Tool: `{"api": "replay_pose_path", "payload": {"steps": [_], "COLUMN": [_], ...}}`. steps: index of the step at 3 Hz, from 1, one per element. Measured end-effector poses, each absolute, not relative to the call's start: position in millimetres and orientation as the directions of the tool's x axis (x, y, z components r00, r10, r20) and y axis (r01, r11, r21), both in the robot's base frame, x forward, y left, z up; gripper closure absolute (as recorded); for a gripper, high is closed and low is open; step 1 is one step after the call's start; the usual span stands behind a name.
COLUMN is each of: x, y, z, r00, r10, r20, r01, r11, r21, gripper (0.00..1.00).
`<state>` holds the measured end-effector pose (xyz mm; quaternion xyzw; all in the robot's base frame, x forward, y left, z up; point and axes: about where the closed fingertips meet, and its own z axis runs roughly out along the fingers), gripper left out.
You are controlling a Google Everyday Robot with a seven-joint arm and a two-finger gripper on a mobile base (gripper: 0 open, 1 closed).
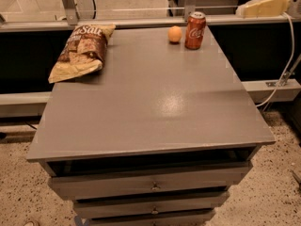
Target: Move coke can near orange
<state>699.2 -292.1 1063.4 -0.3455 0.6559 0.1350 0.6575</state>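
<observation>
The coke can (pixel 195 30) stands upright at the far right of the grey table top (pixel 150 98). The orange (pixel 175 34) lies just left of it, a small gap between them. My gripper (pixel 261 7) is at the upper right of the camera view, beyond the table's right edge and well above the can's top. It is well clear of the can and holds nothing.
A brown and tan chip bag (pixel 81 51) lies at the table's far left corner. Drawers (pixel 153 186) sit under the table's front edge. A cable (pixel 282 74) hangs at the right. A rail (pixel 141 21) runs behind the table.
</observation>
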Motion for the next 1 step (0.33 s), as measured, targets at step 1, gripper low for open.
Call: {"api": "replay_pose_path", "payload": {"steps": [1], "x": [665.3], "y": [-286.1], "z": [1065.9], "r00": [0.102], "r10": [-0.266], "r20": [-0.958], "r01": [-0.645], "r11": [0.716], "r21": [-0.268], "gripper": [0.0]}}
